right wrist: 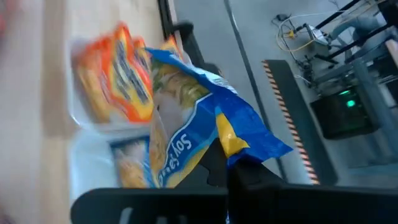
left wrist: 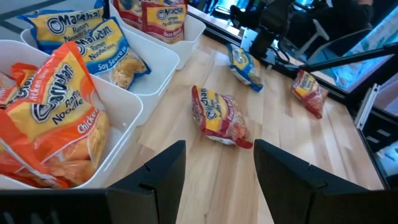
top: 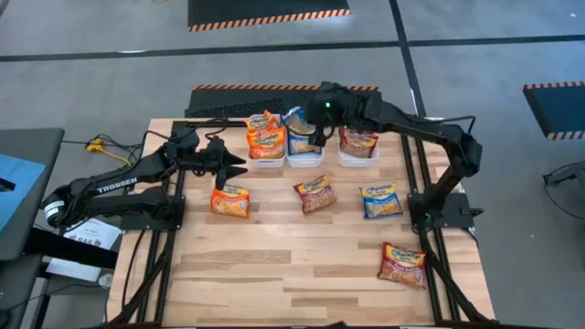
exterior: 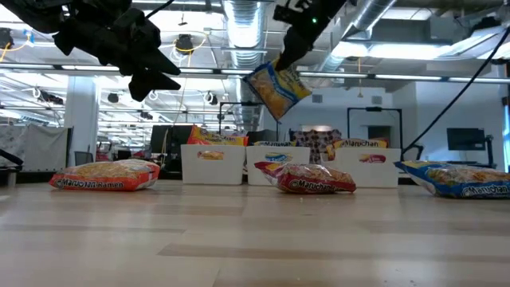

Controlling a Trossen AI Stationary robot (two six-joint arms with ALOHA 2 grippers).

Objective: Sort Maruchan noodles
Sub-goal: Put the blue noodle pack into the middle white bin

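Jaws of right gripper [exterior: 280,62] clenched on crinkly blue packet [exterior: 276,90]; left gripper [left wrist: 214,168] released.

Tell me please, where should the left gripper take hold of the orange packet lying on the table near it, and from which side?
The orange packet lies flat, clear of other things, just in front of the open left gripper. Probably best to come straight down from above and pinch across its puffed middle or one crimped end, since flat sides offer nothing to grip.

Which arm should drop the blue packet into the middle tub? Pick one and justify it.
Right. The right gripper is shut on the blue packet and hangs above the middle tub. The left gripper is open, holds nothing, and hovers near an orange packet.
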